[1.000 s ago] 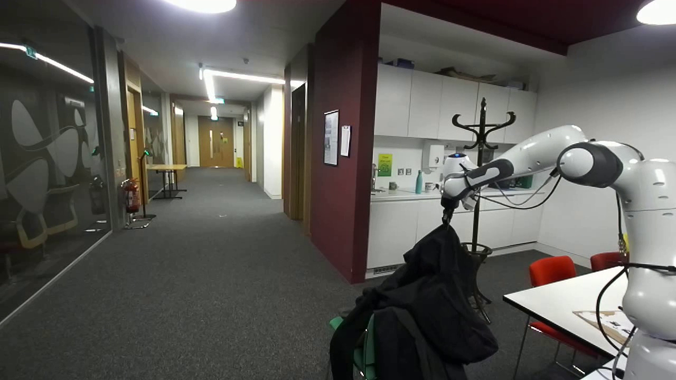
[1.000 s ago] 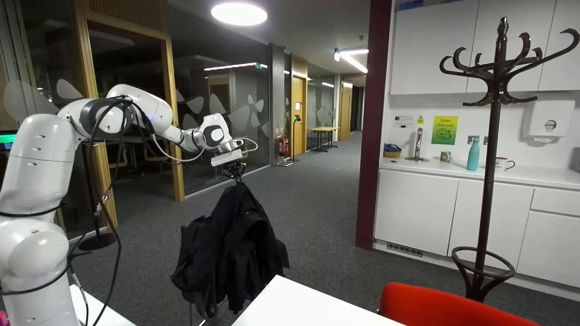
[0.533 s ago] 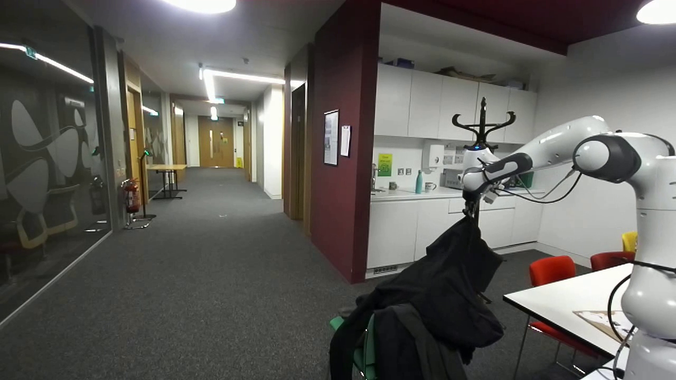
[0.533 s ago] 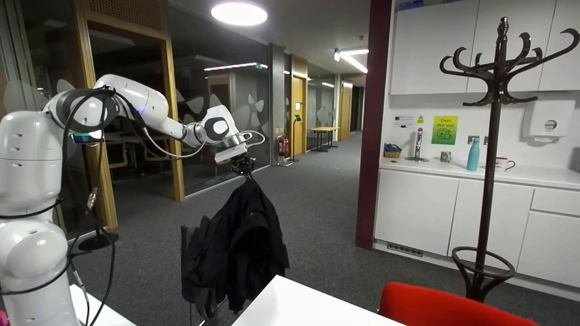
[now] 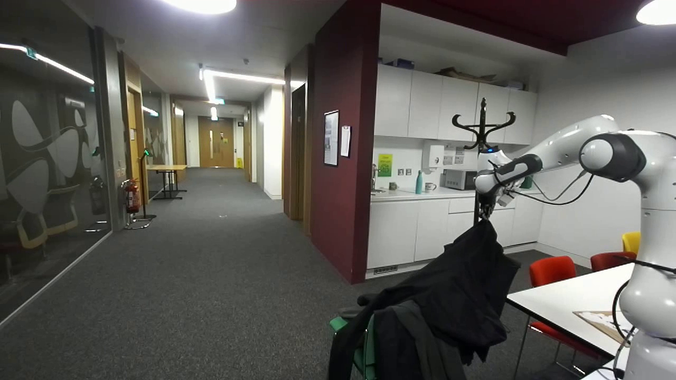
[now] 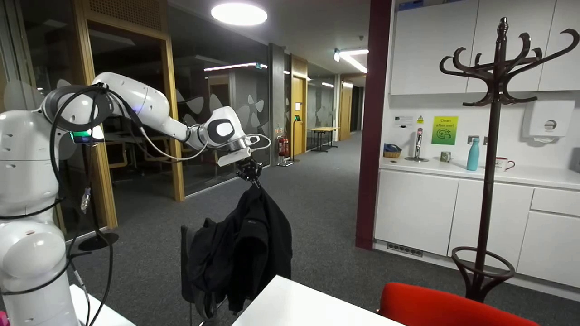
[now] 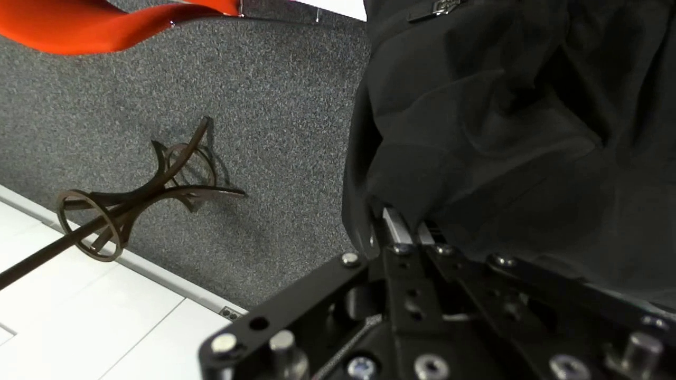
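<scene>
The tool was clamped narrow on a fold of black jacket, fingertips buried in cloth at lower centre of the wrist view. Jacket sat lower right in an exterior view, top drawn to a peak under the tool, lower part draped over a green chair at the bottom of the frame. Couldn't tell whether all the dark cloth over the chair was one garment. Handling, by eye: soft, limp, not fragile, probably middling weight and more bulky than heavy; the smooth-looking shell seemed able to slip from a shallow pinch. A deep bunch near collar or shoulder looked like the best hold; which part was pinched wasn't clear. The metal zip, top edge of wrist view, looked like a hard spot to avoid. Coat stand was at right in an exterior view, well apart from the jacket; white table and red chair along the bottom.
</scene>
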Robot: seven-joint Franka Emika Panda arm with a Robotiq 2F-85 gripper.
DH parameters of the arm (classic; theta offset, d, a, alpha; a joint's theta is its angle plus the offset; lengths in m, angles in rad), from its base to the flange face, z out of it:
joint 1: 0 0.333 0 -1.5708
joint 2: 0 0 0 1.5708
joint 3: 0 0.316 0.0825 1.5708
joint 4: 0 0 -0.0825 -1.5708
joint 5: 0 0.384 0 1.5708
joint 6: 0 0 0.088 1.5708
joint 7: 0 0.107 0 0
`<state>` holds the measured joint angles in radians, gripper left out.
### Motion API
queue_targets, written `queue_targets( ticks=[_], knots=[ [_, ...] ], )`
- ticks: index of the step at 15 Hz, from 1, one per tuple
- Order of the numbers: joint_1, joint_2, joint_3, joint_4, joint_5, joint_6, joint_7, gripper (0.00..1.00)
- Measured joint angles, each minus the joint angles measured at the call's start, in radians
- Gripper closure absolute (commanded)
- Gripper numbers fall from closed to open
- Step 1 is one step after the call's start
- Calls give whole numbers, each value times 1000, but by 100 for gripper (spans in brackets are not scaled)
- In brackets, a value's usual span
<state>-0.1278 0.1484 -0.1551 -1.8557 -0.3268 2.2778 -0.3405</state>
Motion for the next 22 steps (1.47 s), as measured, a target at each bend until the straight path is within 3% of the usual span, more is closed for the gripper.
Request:
queue_targets(
  ticks=[11, 22],
  knots=[
    [-6, 38, -4, 12, 1, 0, 26, 99],
    [-180, 291, -109, 410, 96, -3, 154, 99]
  ],
)
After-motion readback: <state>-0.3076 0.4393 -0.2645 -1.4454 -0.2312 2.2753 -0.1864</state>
